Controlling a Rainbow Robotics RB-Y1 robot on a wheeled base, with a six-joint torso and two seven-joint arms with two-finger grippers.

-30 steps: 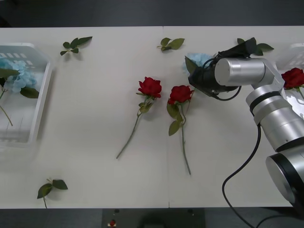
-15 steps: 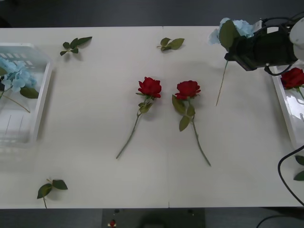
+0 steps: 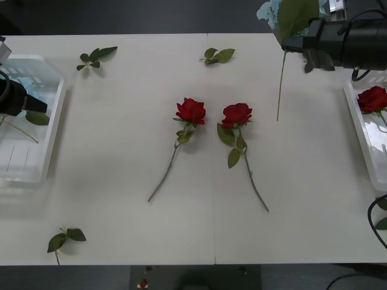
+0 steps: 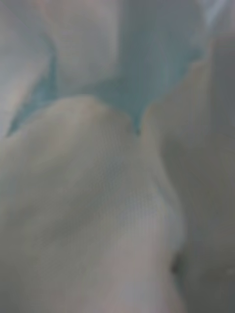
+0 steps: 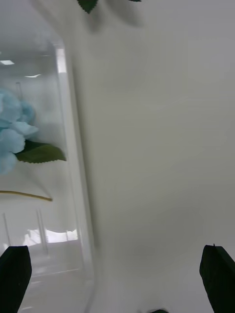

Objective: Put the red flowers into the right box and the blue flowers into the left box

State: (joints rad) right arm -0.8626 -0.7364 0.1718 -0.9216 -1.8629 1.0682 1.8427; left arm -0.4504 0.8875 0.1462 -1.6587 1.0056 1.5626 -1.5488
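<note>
- Two roses are left loose mid-table, but the thing that matters right now is the blue hydrangea (image 3: 284, 12) up in the top right of the front view. The right gripper (image 3: 300, 41) has it clamped, bloom and big leaf poking past the top edge, thin stem hanging straight down toward the table.
- It's a blue one, so it belongs in the left box (image 3: 51, 124), which sits at the far left edge of the frame. That's the whole table width away from where the flower hangs, and the right box (image 3: 361, 130) is basically right under that arm. Wrong box is the near one, so the carry has to run leftward across the frame.
- Left gripper (image 5: 117, 274) sits over the left box in the upper left of the front view, fingers spread wide with nothing between them. Its wrist view shows a blue flower (image 5: 12, 134) already lying in that box.
- My guess is a handoff or a long reach is coming. The left arm is way nearer the target box; the right arm is the one that has the flower.
- The left rose (image 3: 191, 111) and right rose (image 3: 236, 114) lie in the frame's centre, blooms toward the top and stems running down. One more rose (image 3: 373, 98) already sits in the right box.
</note>
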